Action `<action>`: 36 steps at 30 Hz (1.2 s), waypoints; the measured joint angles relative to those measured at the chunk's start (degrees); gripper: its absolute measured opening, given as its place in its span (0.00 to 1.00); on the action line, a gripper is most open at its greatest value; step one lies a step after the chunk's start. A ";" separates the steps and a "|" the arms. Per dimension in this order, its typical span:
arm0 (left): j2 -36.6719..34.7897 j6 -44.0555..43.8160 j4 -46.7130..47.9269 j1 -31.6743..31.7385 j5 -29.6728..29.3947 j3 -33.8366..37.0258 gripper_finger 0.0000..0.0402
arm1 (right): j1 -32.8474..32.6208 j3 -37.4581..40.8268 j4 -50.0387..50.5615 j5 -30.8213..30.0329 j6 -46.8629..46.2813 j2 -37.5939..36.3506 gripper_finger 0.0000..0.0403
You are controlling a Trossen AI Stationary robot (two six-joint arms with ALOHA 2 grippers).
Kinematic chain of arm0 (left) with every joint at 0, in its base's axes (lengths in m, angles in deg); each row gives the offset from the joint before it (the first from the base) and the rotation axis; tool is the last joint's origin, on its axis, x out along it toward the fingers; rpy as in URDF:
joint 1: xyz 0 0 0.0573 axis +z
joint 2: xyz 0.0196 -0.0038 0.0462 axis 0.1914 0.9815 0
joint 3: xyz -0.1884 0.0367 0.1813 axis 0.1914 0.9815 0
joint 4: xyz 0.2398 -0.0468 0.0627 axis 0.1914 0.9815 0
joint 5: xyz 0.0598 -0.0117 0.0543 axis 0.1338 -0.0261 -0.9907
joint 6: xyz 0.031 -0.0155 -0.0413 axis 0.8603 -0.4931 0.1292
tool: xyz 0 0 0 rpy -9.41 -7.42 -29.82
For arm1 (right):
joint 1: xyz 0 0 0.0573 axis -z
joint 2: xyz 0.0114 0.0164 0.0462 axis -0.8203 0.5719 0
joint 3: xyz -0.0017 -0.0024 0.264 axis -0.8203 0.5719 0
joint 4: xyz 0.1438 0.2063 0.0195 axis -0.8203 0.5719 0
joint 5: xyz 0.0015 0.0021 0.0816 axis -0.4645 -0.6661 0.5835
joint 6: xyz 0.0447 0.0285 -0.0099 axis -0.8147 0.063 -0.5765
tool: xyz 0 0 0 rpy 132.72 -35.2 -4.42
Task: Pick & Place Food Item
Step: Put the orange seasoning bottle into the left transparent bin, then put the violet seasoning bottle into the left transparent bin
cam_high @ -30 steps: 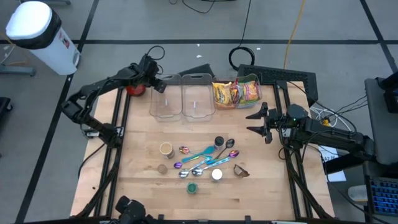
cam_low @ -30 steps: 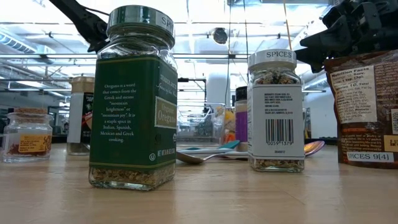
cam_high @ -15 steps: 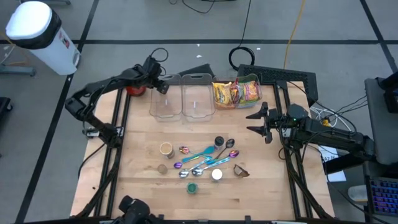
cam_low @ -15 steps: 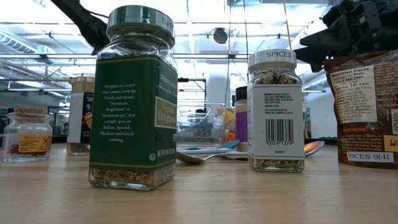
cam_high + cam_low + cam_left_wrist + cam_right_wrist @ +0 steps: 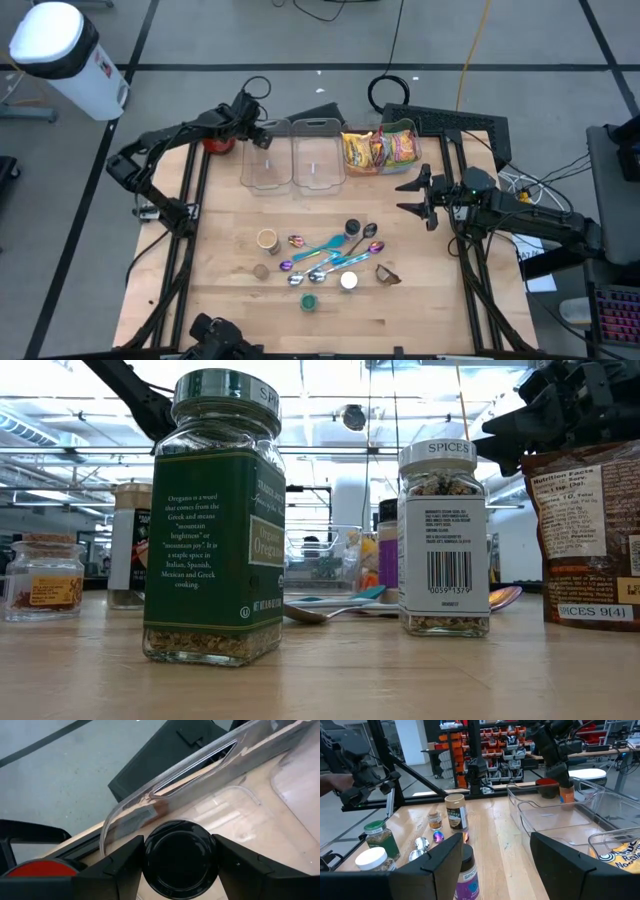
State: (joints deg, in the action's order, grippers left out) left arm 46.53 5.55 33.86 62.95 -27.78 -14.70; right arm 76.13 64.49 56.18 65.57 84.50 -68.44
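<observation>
Left gripper (image 5: 258, 135): at the far left corner of the table (image 5: 230, 300), over the rim of the left clear bin (image 5: 265, 172); clamped on a spice jar (image 5: 180, 854) with a black lid, held above the bin and clear of its floor. Against the earlier frame: claw and jar nearly unmoved, only the arm's elbow slightly shifted.

Red object (image 5: 218, 144): just beside the left bin, outside it. Unchanged.

Middle clear bin (image 5: 318, 168): touching the left bin. Unchanged.

Spice jars and coloured spoons (image 5: 325, 250): scattered at table centre, near the front; among them an oregano jar (image 5: 213, 520) and a white-capped jar (image 5: 444, 540), both upright. Same places as before.

Right clear bin (image 5: 398, 128): filled with snack packets (image 5: 378, 150). Unchanged.

Right gripper (image 5: 404, 197): hovering over the right part of the table, below the snack bin in the overhead view; fingers spread, nothing between them. Same pose as before.
</observation>
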 joint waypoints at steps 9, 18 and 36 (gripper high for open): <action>0.15 0.46 1.31 0.02 1.04 0.15 0.75 | 0.00 0.00 0.01 0.02 0.00 0.01 0.56; -0.17 2.76 2.04 0.02 1.63 -2.68 0.83 | 0.00 0.00 0.02 0.02 -0.01 0.59 0.56; -23.11 -1.76 -26.36 -20.65 8.93 12.22 0.76 | -2.44 0.00 -0.05 -4.26 3.98 13.16 0.56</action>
State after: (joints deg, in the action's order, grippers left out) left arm 23.43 3.79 7.50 42.30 -18.85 -2.48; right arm 73.69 64.49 56.13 61.31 88.47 -55.28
